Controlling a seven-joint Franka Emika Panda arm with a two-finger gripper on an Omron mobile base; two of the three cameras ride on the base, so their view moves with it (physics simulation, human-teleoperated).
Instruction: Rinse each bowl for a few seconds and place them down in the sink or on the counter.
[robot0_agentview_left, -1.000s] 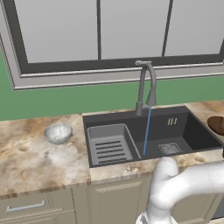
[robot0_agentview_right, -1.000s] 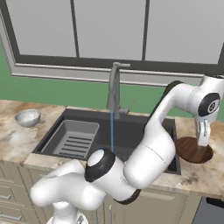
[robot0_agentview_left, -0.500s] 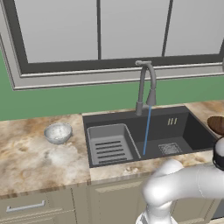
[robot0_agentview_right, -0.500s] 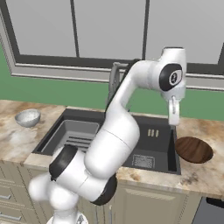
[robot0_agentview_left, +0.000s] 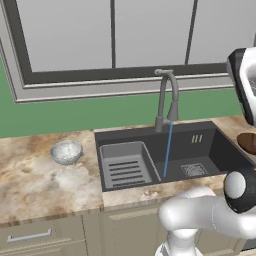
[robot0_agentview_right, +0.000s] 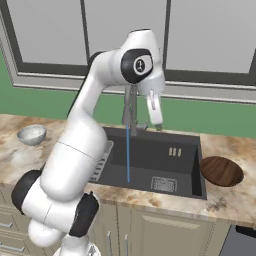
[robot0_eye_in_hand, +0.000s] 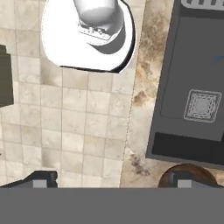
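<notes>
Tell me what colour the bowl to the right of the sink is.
Dark reddish-brown bowl, on the counter beside the sink; clearest in the right base view.

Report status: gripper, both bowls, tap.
Gripper raised above sink, empty. Brown bowl on right counter, speckled bowl left. Faucet running.

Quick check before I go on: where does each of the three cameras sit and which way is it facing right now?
Left base view: behind the arm's left, facing the sink, speckled bowl on the counter; arm at right.
Right base view: behind its right, same sink; arm rises lower left, gripper above the basin.
Hand view: straight down on floor, counter edge, sink; finger tips at bottom.
Shared: both base views show the faucet running and the brown bowl.
</notes>
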